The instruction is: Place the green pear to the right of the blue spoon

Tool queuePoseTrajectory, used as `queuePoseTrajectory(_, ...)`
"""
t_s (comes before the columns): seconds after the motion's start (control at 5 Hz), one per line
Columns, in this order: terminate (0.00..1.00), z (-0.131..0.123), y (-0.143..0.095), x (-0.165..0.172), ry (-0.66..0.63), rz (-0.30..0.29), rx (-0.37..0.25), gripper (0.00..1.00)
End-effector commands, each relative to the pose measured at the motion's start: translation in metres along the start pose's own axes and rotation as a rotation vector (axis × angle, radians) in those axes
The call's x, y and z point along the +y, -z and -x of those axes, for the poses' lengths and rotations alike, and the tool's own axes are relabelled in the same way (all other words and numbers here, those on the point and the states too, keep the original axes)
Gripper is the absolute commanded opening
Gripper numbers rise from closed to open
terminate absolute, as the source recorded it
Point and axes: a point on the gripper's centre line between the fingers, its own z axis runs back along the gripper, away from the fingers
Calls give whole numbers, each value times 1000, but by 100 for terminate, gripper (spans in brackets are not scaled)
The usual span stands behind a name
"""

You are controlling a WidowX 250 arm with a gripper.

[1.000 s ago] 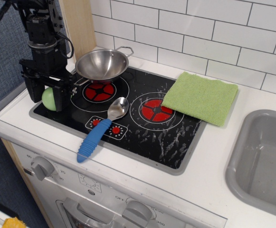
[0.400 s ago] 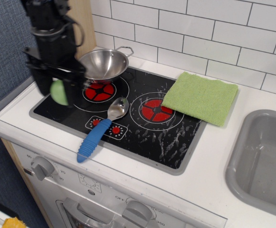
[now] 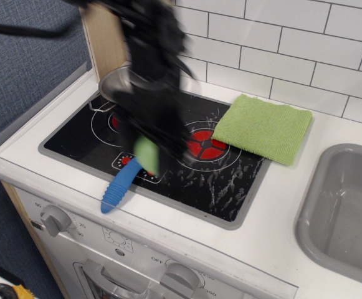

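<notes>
At the left the blue spoon [image 3: 119,184] lies on the black stovetop surface [image 3: 75,140], its ribbed handle pointing toward the front edge; its metal bowl is hidden behind the arm. Just above and right of that handle the green pear [image 3: 147,155] hangs in the air, clamped in the pincer [image 3: 148,157], whose dark fingers are too blurred to tell exactly how they sit on the fruit; the steel pot [image 3: 115,84] shows only partly behind the arm. Judging by its smooth plastic skin the pear is light, stiff and likely slippery, so a grip across its widest rounded part seems safest; being round, it may roll once set down. Farther right a red burner ring [image 3: 204,142] offers bare room beside the spoon; beyond it lies the green cloth [image 3: 263,127], and at the far right the grey sink [image 3: 346,212].
</notes>
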Motion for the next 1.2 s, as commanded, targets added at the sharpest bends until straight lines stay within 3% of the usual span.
queuePoseTrajectory(0.0,0,-37,9,-30,-46,-18,27,0)
queuePoseTrajectory(0.2,0,-34,7,-29,-58,-11,21,100)
queuePoseTrajectory(0.4,0,-28,-8,-31,-48,12,-11,100)
queuePoseTrajectory(0.8,0,-25,-59,-21,-81,85,-102,100)
queuePoseTrajectory(1.0,0,-25,-56,-15,-75,29,-98,100)
